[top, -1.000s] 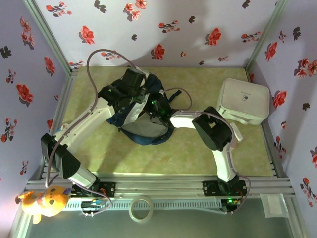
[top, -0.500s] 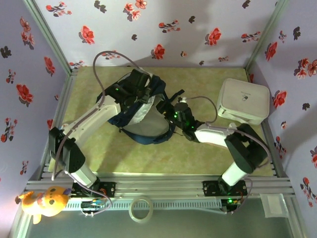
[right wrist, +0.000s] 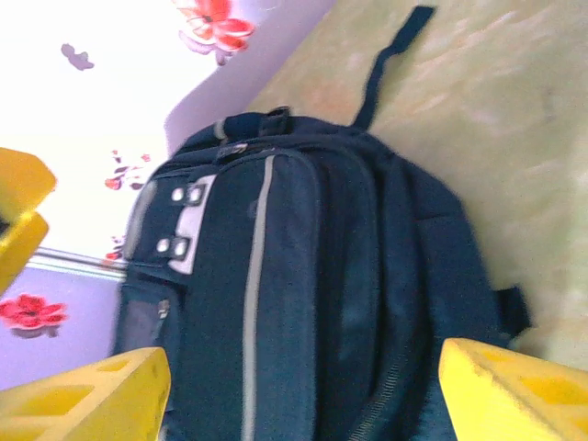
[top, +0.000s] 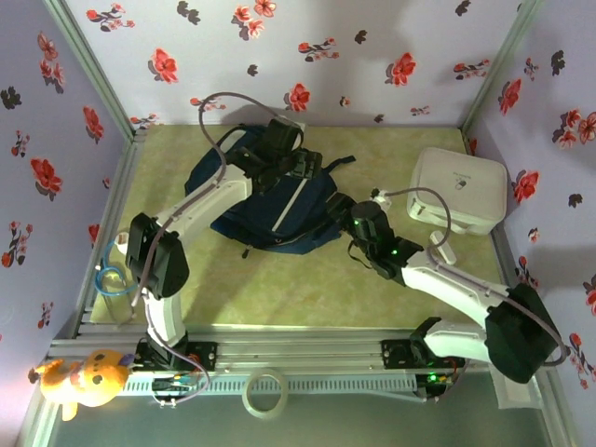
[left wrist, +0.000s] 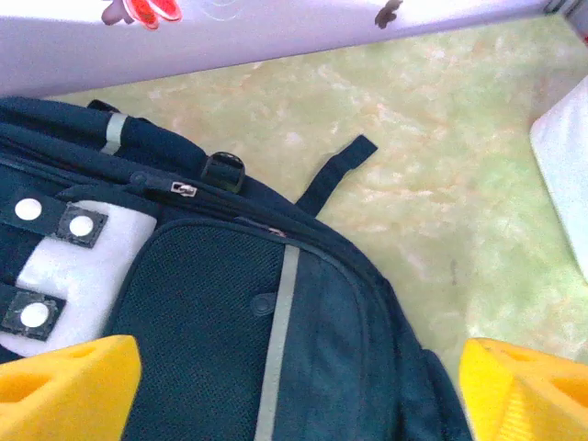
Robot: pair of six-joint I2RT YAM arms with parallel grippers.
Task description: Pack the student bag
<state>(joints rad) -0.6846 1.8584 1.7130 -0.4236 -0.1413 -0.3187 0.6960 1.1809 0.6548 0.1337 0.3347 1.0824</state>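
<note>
Here's the student bag (top: 279,203), a big navy-blue fabric backpack with white patches and a grey stripe, lying flat, front side up, in the middle of the green marbled table (top: 279,289). Both arms hover right over it.

The left gripper (left wrist: 294,393) hangs above the bag's upper end with its yellow fingers (left wrist: 64,381) spread wide and nothing between them. The right gripper (right wrist: 299,397) sits over the bag's right side, also spread wide and holding nothing.

How will this bag handle? It looks soft and limp, so I expect it to sag and fold wherever it's lifted, and a pinch on the broad front panel would probably gather only loose cloth. The woven fabric should give the pads decent friction. The mesh pocket panel (left wrist: 197,312) looks thin and stretchy, a poor place to pull.

The better holds, I'd say, are the small metal zip pull (left wrist: 184,189) for opening the main compartment and the seam beside it for bracing. The dark loose strap (left wrist: 335,175) trailing on the table would only drag the bag around.
</note>
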